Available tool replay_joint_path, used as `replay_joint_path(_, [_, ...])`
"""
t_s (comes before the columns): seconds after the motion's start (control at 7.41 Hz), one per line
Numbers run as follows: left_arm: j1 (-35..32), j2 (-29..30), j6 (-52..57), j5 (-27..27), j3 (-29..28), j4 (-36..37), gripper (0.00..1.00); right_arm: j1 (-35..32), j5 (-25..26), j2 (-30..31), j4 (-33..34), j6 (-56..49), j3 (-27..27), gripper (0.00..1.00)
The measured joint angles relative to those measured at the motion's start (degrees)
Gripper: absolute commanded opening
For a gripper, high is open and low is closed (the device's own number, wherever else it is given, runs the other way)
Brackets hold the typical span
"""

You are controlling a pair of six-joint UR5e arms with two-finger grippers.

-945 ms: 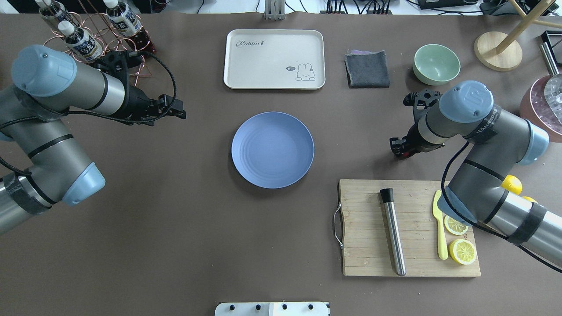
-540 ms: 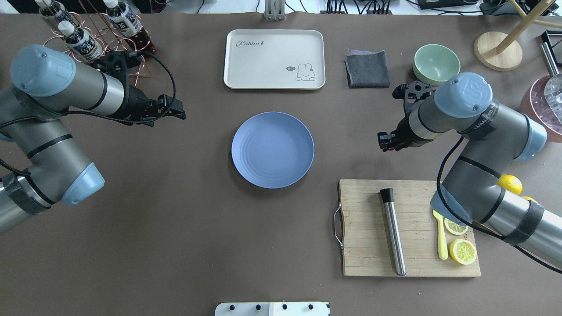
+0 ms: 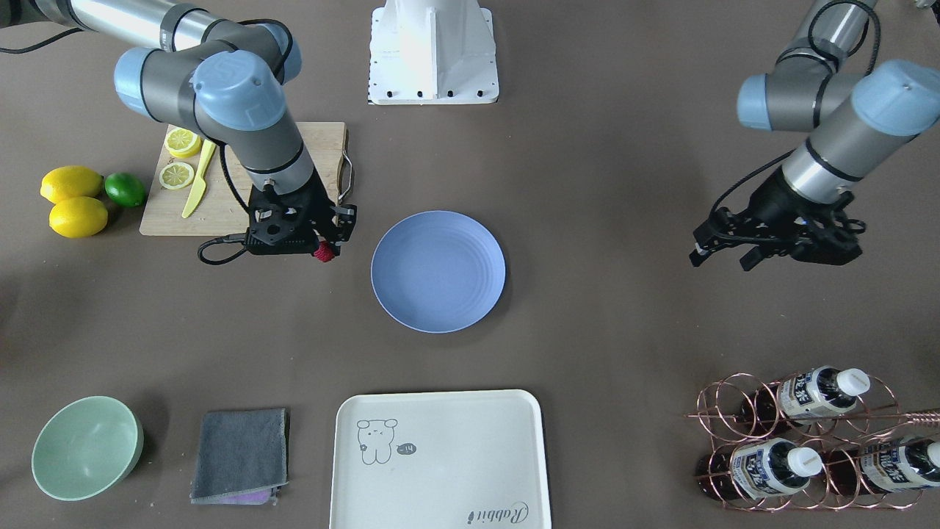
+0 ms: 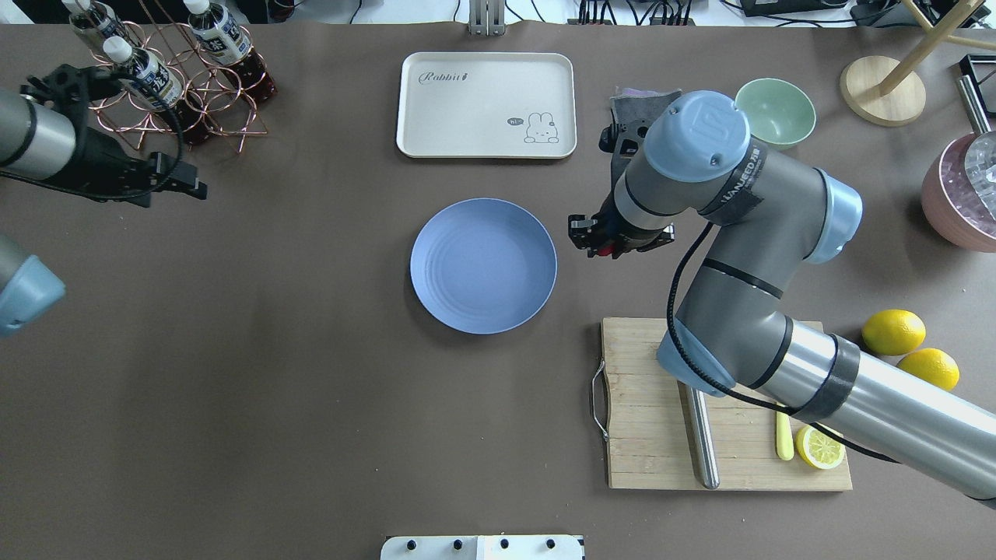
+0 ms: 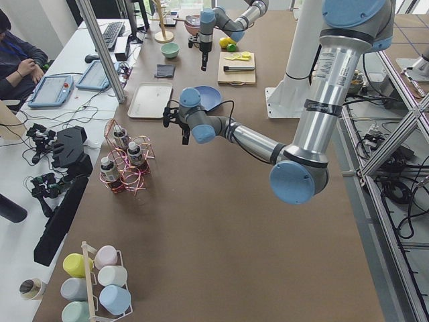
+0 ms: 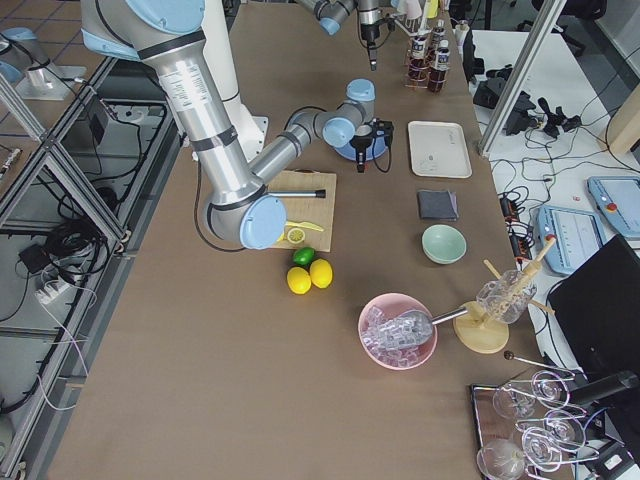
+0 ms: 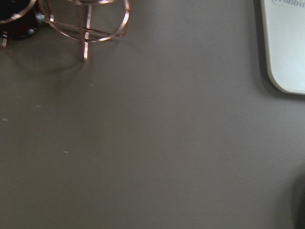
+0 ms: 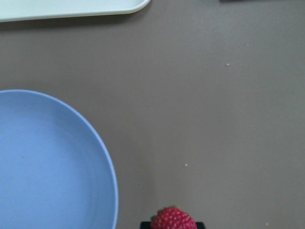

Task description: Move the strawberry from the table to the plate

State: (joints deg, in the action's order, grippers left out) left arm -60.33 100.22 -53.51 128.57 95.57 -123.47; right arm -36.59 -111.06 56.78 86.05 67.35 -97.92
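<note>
strawberry: the tiny dark-red bumpy strawberry [image 8: 173, 219] is up off the table, pinched at the tip of the right gripper, just beside the plate's rim on the cutting-board side, not over the plate yet
right gripper: the black 2-finger right gripper [image 4: 595, 243] points down, fingers squeezed onto the berry; the red bit pokes out below them in the front-facing view
left gripper: the black 2-finger left gripper [image 3: 721, 258] hangs over bare table near the copper wire bottle rack [image 3: 800, 441], fingers spread apart
plate: round matte blue-lavender plate [image 4: 483, 265], flat in the middle of the table
table: big matte grey-brown table [image 4: 311, 389]
other stuff: wooden cutting board [image 4: 646, 435] under the right arm, cream rectangular tray [image 4: 485, 105] beyond the plate, mint-green bowl [image 3: 86, 447] next to a folded grey cloth [image 3: 241, 454]
</note>
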Motion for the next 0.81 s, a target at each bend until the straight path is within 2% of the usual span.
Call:
replay_joint_path(0.27, [-9.9,-3.4,16.7,3.1,0.0,9.0,0.98,3.8,3.1,-3.1,0.6,3.3,1.3,0.0])
replay_joint_path(0.54, [-18.9,-4.3,33.2,3.6,-0.1,20.9,0.98,6.8,5.9,-7.1,0.4,5.4,5.3,0.0])
replay_joint_path(0.81, [-26.1,-4.5,44.7,3.6,-0.3,30.2,0.98,8.4,7.5,-10.7,0.0,6.0,9.6,0.0])
